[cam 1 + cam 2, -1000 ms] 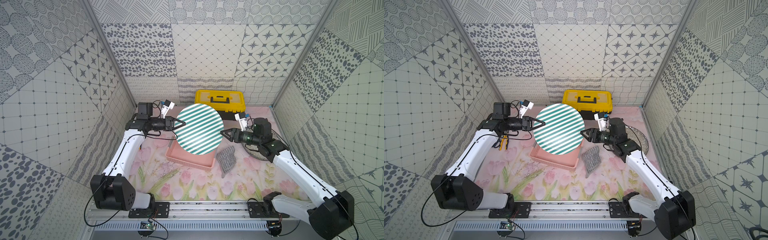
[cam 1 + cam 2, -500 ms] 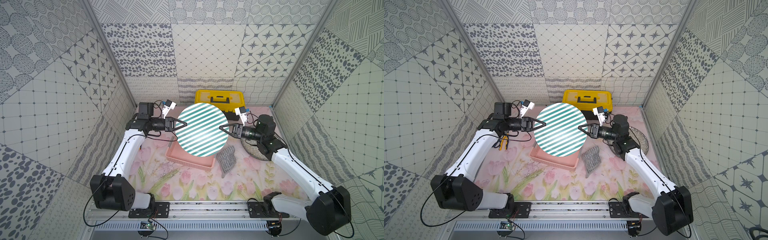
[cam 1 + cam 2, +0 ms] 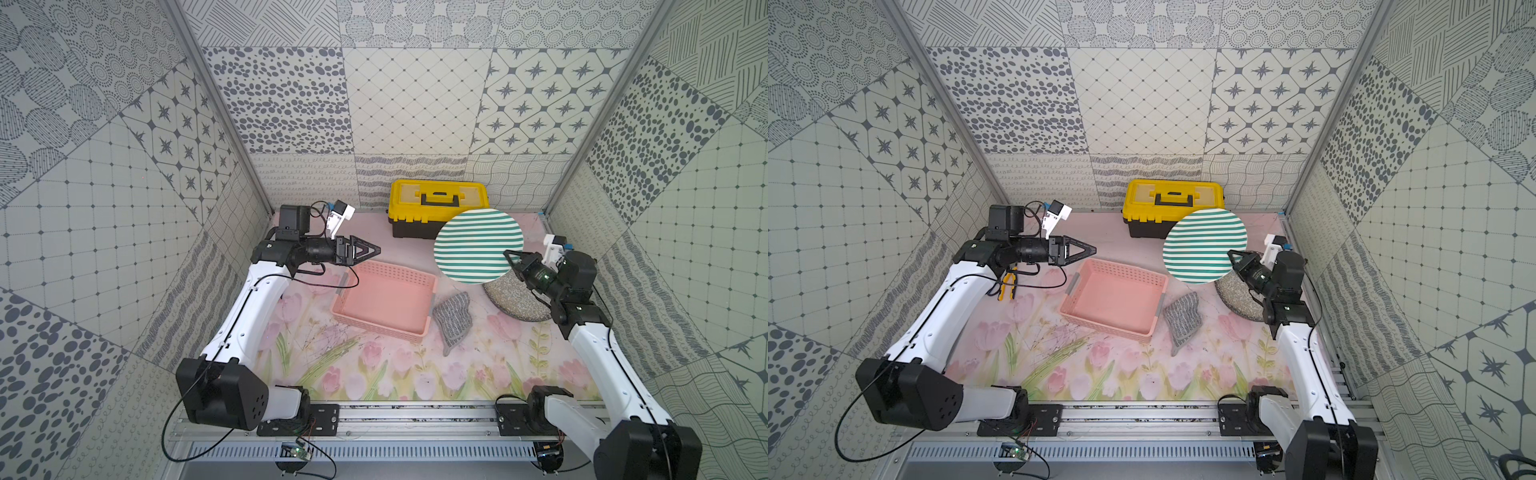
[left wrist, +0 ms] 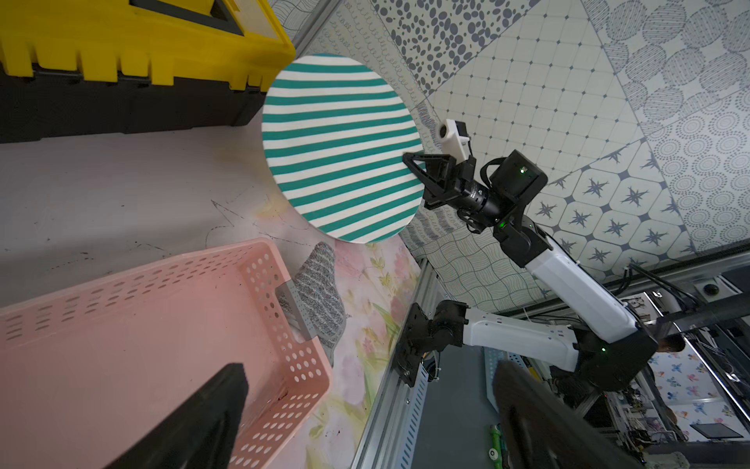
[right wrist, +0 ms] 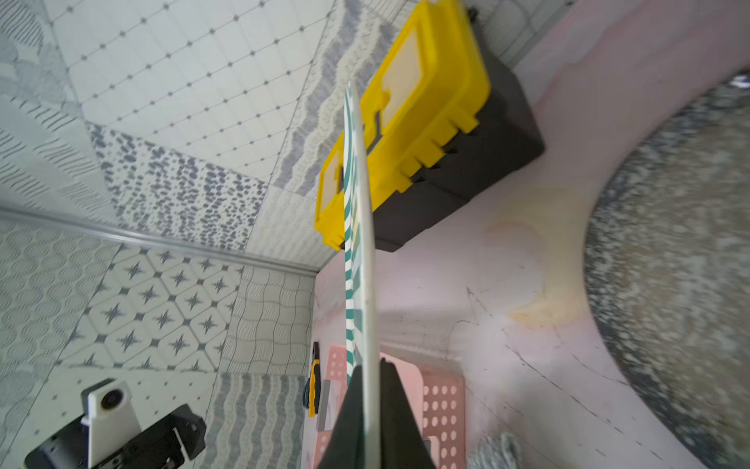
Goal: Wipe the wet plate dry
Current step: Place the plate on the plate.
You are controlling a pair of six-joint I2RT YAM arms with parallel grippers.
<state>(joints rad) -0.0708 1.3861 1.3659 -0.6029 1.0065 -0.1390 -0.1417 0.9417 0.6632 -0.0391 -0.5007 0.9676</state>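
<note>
The round plate with green and white stripes (image 3: 478,246) is held off the table, its striped face seen in both top views. It is set in front of the yellow-and-black plastic toolbox (image 3: 436,195) and above a grey speckled round disc (image 3: 515,300). Its rim is clamped between the closed jaws of the right gripper (image 3: 510,257), as is shown edge-on in the right wrist view. The grey striped cloth (image 3: 454,318) is seen lying on the floral mat (image 3: 374,374), just beside the pink perforated plastic basket (image 3: 388,271). The left gripper (image 3: 371,250) is spread wide with nothing held, well apart from the plate, over the basket's far left corner.
</note>
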